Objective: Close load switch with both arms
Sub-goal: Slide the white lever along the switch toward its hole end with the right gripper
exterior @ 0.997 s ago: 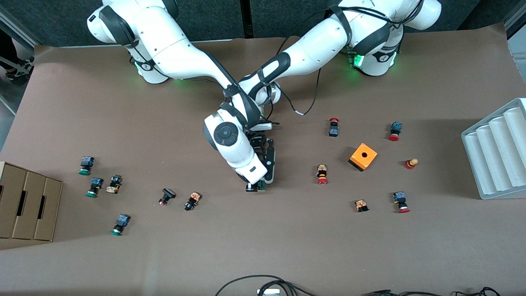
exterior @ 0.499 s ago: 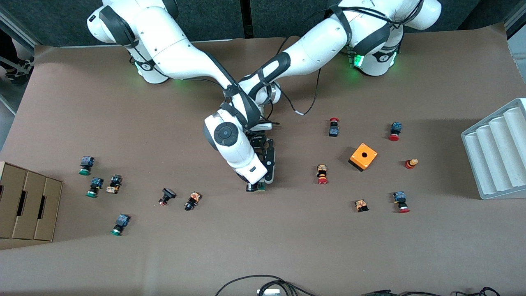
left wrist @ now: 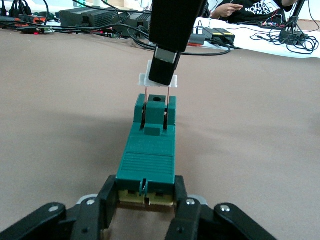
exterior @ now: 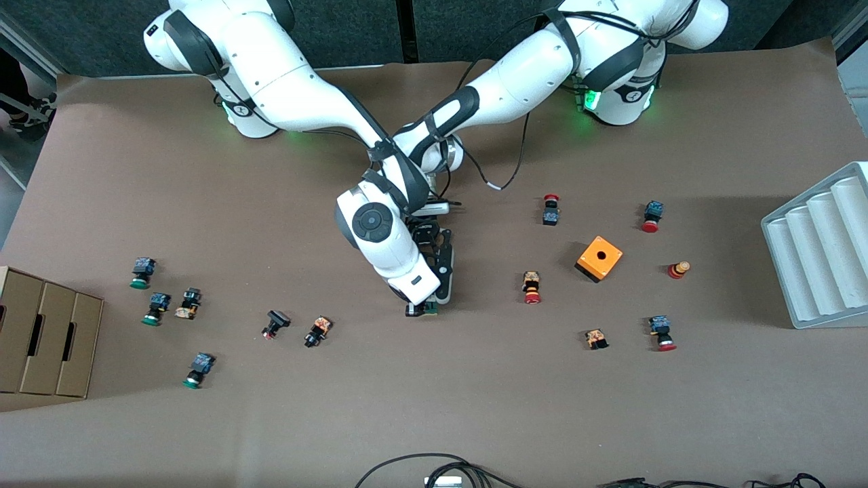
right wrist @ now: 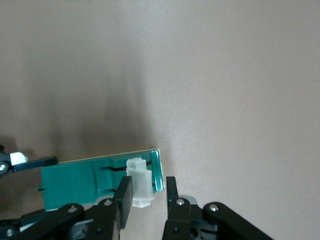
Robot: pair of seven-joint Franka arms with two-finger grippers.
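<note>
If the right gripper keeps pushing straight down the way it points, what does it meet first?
Probably the load switch's own green body: the right gripper is shut on the white handle, raised above it on thin blades. Below that comes the table. The left gripper clamps the switch's other end.

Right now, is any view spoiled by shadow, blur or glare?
Front view: the arms hide most of the load switch and shade the table around it. Left wrist view: switch sharp, background cables soft. Right wrist view: broad soft shadow on the table; white block clear.
</note>
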